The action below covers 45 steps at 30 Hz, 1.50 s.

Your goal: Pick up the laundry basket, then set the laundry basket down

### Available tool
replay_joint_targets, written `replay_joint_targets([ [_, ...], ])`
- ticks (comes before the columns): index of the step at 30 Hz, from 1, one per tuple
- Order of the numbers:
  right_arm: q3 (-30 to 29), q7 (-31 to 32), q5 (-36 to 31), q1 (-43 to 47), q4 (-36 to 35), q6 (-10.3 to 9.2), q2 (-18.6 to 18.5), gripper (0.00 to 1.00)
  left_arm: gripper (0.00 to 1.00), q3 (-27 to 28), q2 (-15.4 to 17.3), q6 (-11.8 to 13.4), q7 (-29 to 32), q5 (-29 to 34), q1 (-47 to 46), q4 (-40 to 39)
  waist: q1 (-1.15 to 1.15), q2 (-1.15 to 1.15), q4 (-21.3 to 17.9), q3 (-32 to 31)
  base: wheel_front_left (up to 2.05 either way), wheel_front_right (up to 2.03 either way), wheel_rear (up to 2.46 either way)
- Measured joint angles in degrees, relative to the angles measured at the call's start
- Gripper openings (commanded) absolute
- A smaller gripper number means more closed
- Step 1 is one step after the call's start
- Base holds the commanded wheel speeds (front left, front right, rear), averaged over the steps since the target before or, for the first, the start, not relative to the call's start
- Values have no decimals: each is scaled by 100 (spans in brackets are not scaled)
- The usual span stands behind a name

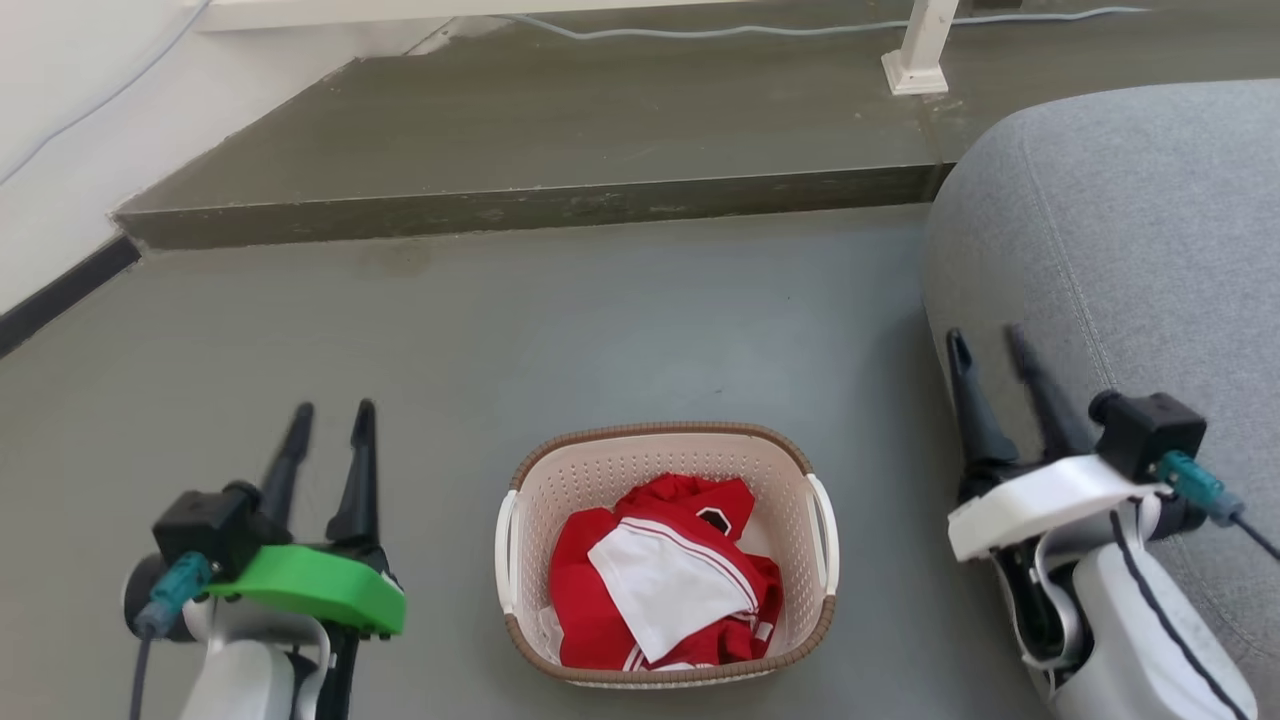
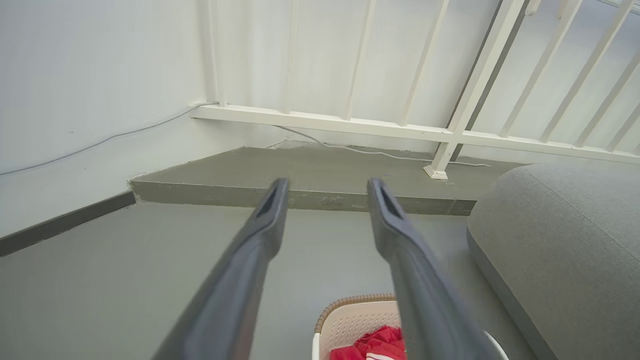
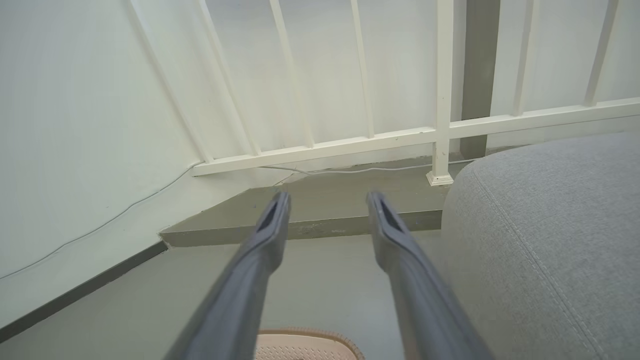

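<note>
Head view: the cream perforated plastic laundry basket [image 1: 620,470], rounded-rectangular with a brown woven-look rim and white side handles, stands on the smooth grey floor [image 1: 600,320] at the lower centre of the frame. A crumpled red-and-white garment [image 1: 660,580] lies inside it. The left gripper [image 1: 334,410], mounted behind a green plate, sits at the lower left with its two dark fingers parted and empty, well apart from the basket. The right gripper [image 1: 988,336], behind a white plate, sits at the lower right with its fingers likewise parted and holding nothing; they overlap the edge of a large grey fabric cushion [image 1: 1120,250] that fills the right side. A raised grey concrete step [image 1: 560,130] crosses the top of the frame, with the foot of a white railing post [image 1: 920,50] standing on it.

Left wrist view: the left gripper [image 2: 327,184] has its fingers spread with only floor and step between them. The laundry basket [image 2: 350,325] shows at the bottom edge, right of centre, partly behind the right-hand finger. The white barred railing [image 2: 350,125] runs across the upper frame, and the cushion fills the lower right.

Right wrist view: the right gripper [image 3: 328,196] is spread and empty. The laundry basket [image 3: 305,345] shows as a strip of rim at the bottom centre, between the fingers' bases, with the cushion at the right.
</note>
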Motion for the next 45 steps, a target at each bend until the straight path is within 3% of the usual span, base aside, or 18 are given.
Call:
replay_joint_targets([
  [12,-78,78,431,203,130,21,94,0,0,73,-68,0,130,-410,116,188,0,0,16,-46,0,0,0],
  [45,-702,767,2958,211,124,235,158,0,0,489,-93,-32,862,-2830,118,207,0,0,112,-250,0,0,0],
])
